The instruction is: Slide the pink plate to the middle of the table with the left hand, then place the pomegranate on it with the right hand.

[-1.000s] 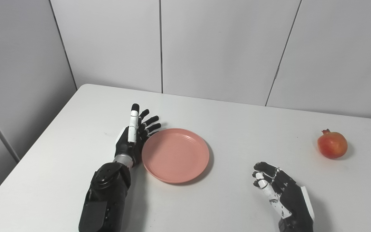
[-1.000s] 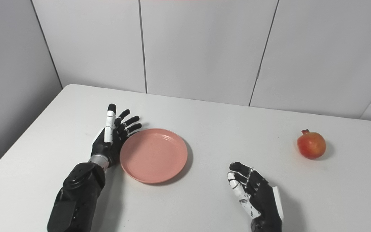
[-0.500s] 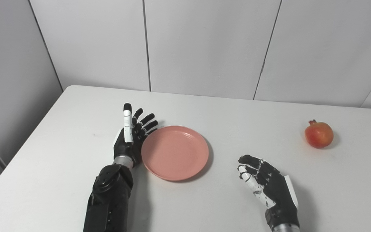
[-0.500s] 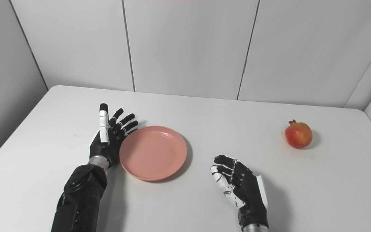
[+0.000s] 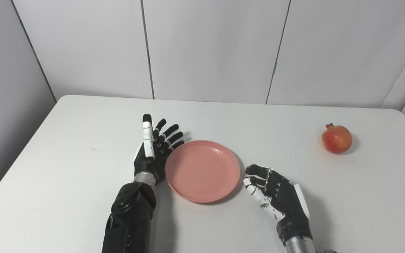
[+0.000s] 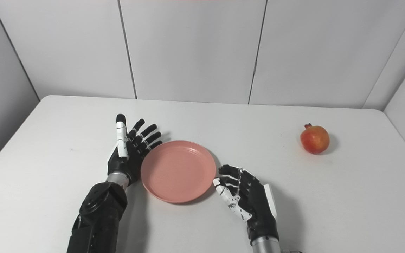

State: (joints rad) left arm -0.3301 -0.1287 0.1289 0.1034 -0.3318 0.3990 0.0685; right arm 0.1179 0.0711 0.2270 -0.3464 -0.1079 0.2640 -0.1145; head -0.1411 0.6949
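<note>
Left hand: stands on edge on the desk, palm facing the plate, just at the plate's left rim; contact looks likely but cannot be confirmed.
Left fingers: stretched out and fanned apart, thumb pointing straight up; they hold nothing.
Right hand: rests near the plate's right rim, palm turned toward the plate, a narrow gap between them.
Right fingers: loosely curled, apart from one another, closed on nothing.
Pink plate: round, shallow, plain salmon pink with a raised rim; lies flat and empty on the desk, between the two hands, roughly at the middle of the desk from left to right.
Pomegranate: red-orange, round, with its small crown tilted up to the left; sits alone on the desk toward the far right side, well apart from the plate and from the right hand.
Desk: white, smooth, against a pale panelled wall.
</note>
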